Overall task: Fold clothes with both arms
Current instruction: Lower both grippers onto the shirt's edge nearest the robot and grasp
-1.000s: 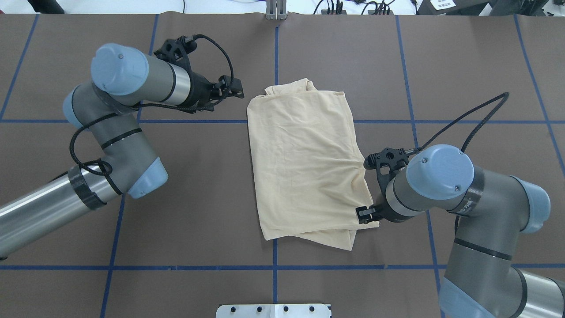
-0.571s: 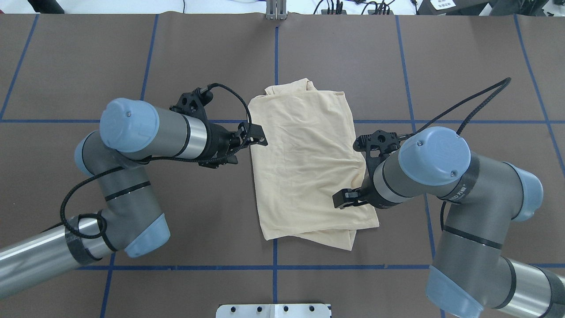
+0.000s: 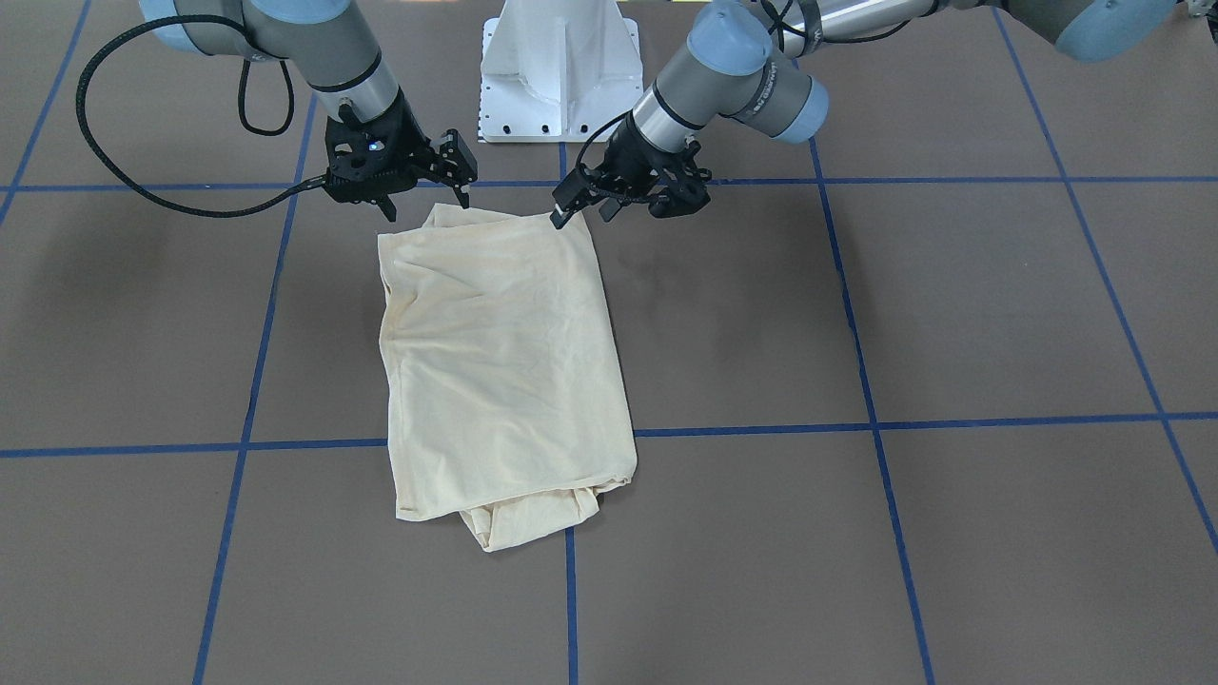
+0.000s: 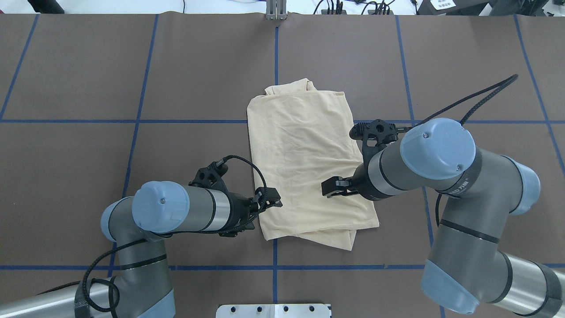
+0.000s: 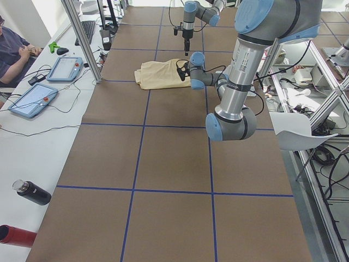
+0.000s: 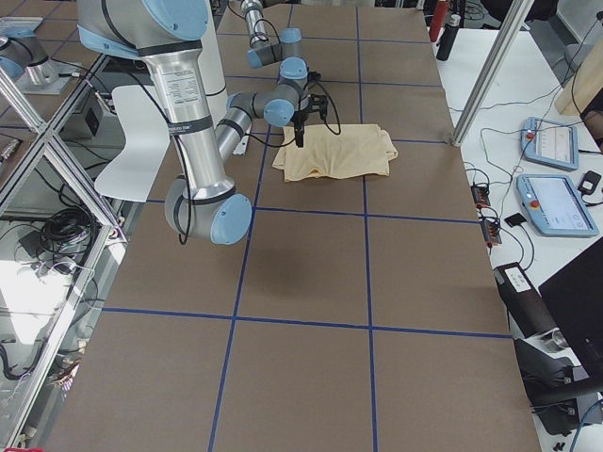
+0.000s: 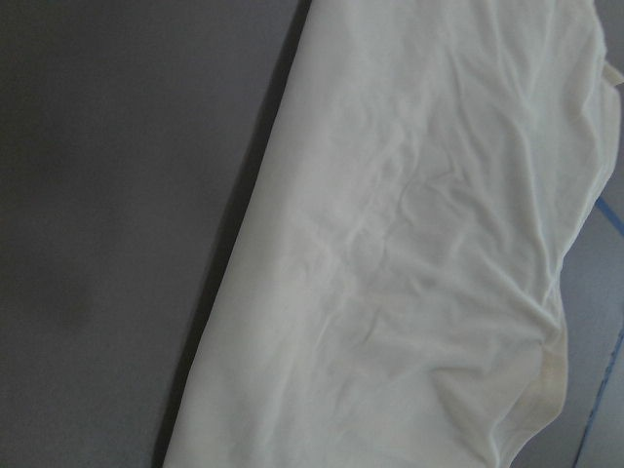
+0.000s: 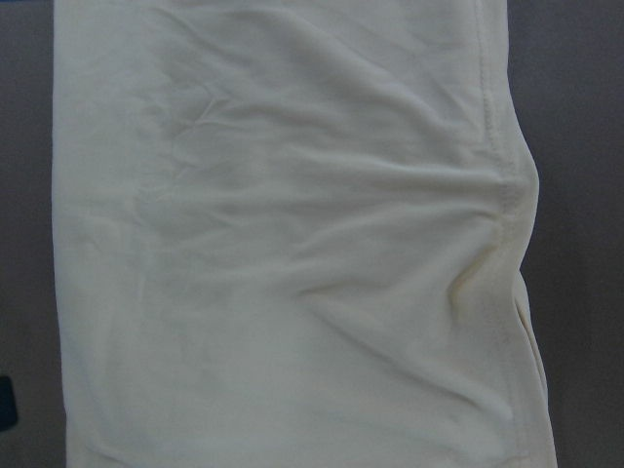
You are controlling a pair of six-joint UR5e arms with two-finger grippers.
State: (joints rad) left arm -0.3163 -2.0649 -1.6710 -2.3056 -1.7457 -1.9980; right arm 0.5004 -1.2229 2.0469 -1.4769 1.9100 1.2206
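The jaws of the left arm [image 4: 185,214] stand apart and hold nothing. They hang at the near left corner of the shirt [image 4: 304,163]. The jaws of the right arm [image 4: 397,170] are apart and empty too, over the shirt's right side near the same end.

The shirt lies flat in the middle of the tabletop [image 4: 88,79], folded into a long shape (a bit of cloth pokes out at the far end).

The step looks like grabbing the near end to fold it over. Both jaws likely need to go down, pinch a corner each, and lift together.

The cloth is thin, soft, cream-yellow and wrinkly, with a stitched seam [image 8: 502,185] down one side.
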